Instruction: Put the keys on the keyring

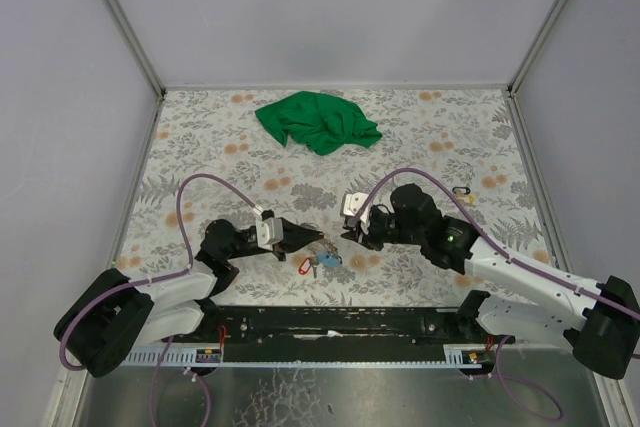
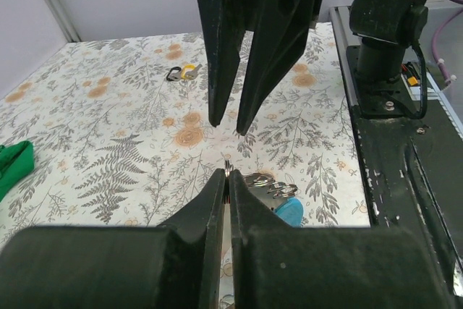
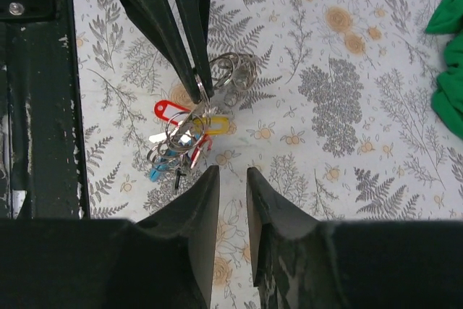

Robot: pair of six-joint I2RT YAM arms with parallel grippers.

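Observation:
My left gripper (image 1: 303, 237) is shut on a thin metal ring of the keyring (image 2: 228, 169), and holds it well above the table. In the right wrist view its fingertips (image 3: 201, 90) pinch the ring, with more grey loops (image 3: 236, 72) beside them. The bunch hangs below: a red tag (image 3: 169, 110), a light blue tag (image 3: 155, 173) and a yellow tag (image 3: 214, 124) among several rings. The red tag (image 1: 305, 266) and the blue tag (image 1: 329, 260) also show from above. My right gripper (image 3: 231, 171) is slightly open and empty, a short way right of the bunch.
A crumpled green cloth (image 1: 318, 122) lies at the back centre. A tiny dark-and-yellow item (image 1: 462, 190) lies at the right, also seen in the left wrist view (image 2: 181, 72). The black base rail (image 1: 340, 322) runs along the near edge.

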